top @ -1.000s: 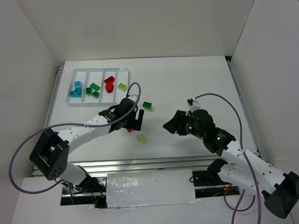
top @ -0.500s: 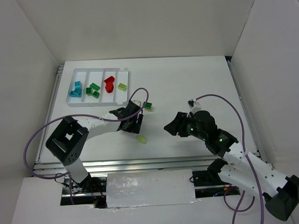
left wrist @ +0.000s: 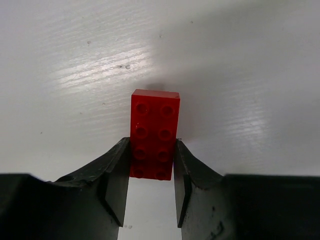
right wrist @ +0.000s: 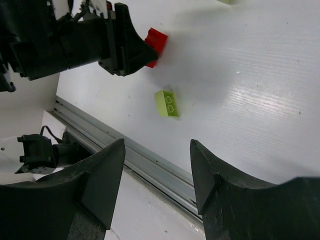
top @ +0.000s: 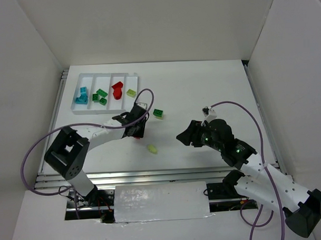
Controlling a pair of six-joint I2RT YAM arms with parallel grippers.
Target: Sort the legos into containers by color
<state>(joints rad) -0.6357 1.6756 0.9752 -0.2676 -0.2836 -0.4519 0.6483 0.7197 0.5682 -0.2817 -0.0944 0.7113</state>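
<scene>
My left gripper (left wrist: 151,165) is shut on a red lego (left wrist: 154,132), a two-by-four brick lying on the white table, its jaws pressed against both long sides. From above, the left gripper (top: 138,131) sits left of centre and covers the brick. A green lego (top: 158,113) lies just beyond it and a yellow-green lego (top: 151,149) nearer the front. My right gripper (right wrist: 157,145) stands open and empty above the table, with the yellow-green lego (right wrist: 166,103) ahead of it. The white tray (top: 90,76) of containers at the back left holds teal legos (top: 81,95), green (top: 100,97), red (top: 117,90) and yellow-green (top: 131,92).
A metal rail (top: 152,175) runs along the table's near edge, also seen below the right gripper. White walls close in the left, back and right sides. Purple cables loop over both arms.
The left gripper's jaws have closed onto the red lego, and its wrist has shifted slightly left. The right arm has hardly moved.
</scene>
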